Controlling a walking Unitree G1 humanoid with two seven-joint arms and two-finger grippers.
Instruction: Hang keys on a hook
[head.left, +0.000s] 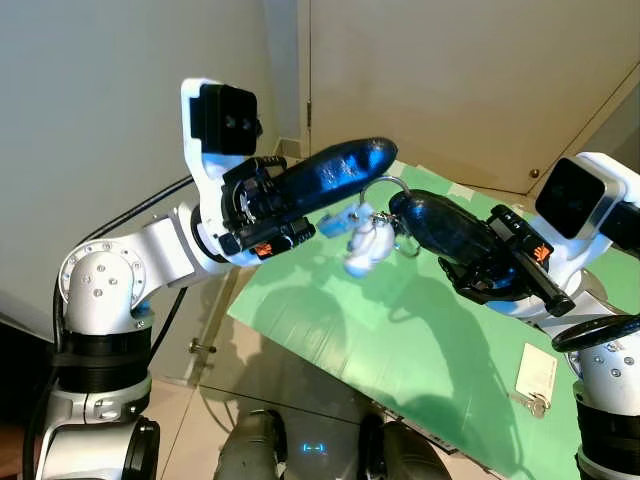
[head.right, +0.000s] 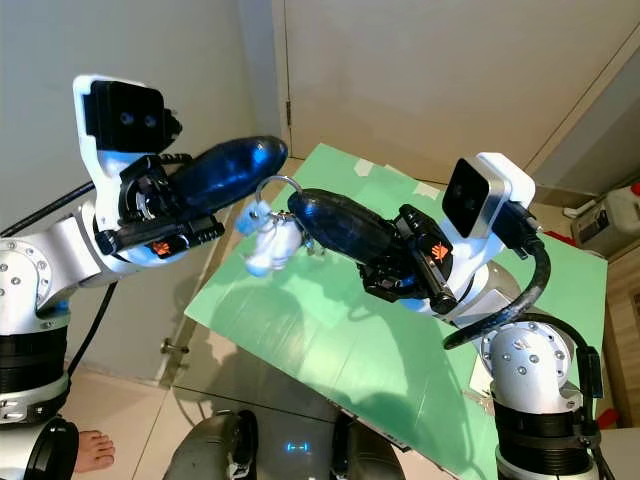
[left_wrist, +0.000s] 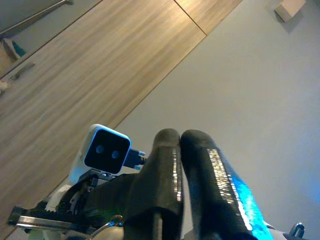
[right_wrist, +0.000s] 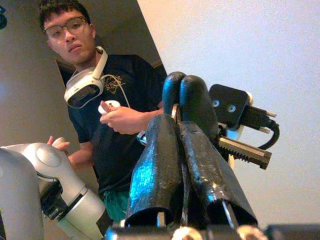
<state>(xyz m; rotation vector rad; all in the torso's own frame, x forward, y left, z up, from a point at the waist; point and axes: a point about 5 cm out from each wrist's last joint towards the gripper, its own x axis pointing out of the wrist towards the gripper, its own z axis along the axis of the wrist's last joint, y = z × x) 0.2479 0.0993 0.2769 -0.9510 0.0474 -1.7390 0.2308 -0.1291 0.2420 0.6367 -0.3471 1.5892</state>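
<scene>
Biggest thing down there is the green table (head.left: 420, 370), running off toward the closed door (head.left: 450, 80). A person (right_wrist: 107, 125) stands behind the robot with a headset slung round the neck and a controller in hand.

Up in the air above the table, both arms meet. The left gripper (head.left: 385, 152) reaches in from the left with its two fingers pressed tight together, nothing visibly between them. The right gripper (head.left: 400, 208) comes in from the right, fingers pinched narrow on a curved metal hook, which arches up between the two grippers. Below the hook dangles a white charm (head.left: 362, 247) with a small blue tag beside it; the keys (head.left: 408, 243) themselves hang in that cluster, hard to pick out.

Smaller still: a white card (head.left: 537, 372) with a second little key lies flat on the table near the robot's right side.

The right gripper holds the hook, and the keys already hang on it, I'd judge. The risk: the grip on that metal hook looks slight, and the swinging charm could tug it loose if the arm turns sharply. The left fingertips sit just beside the hook, so a nudge from them could knock it free.
</scene>
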